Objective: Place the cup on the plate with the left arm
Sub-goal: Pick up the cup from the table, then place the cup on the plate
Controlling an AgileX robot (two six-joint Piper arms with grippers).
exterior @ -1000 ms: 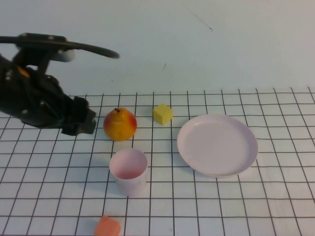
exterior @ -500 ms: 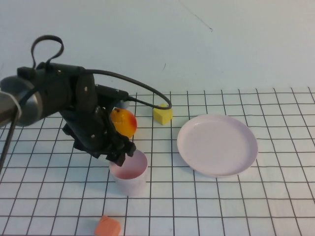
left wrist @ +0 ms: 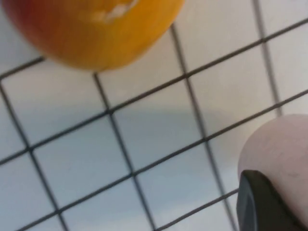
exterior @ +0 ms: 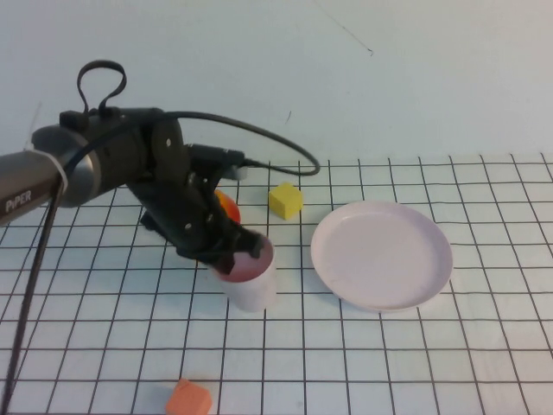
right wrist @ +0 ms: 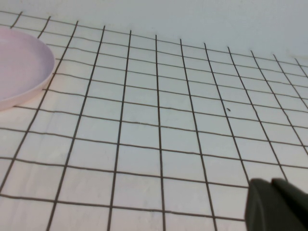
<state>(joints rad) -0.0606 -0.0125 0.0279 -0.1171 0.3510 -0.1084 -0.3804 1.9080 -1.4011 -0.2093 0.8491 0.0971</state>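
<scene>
Now the small pale pink plastic cup [exterior: 251, 281] is held above the gridded white table [exterior: 484, 346], just left of the round pale pink plastic plate [exterior: 382, 254] and not yet on it. The left gripper [exterior: 235, 253] sits at the cup's rim, and one dark finger [left wrist: 257, 204] lies against the cup's wall, so the grip looks closed on the cup. To do this well, lift straight up until the base clears the plate's edge, carry it right, keep it level, and lower over the centre. The orange-red pear [exterior: 228, 206] sits close behind. The right gripper [right wrist: 276, 204] is parked away; it is shut.
</scene>
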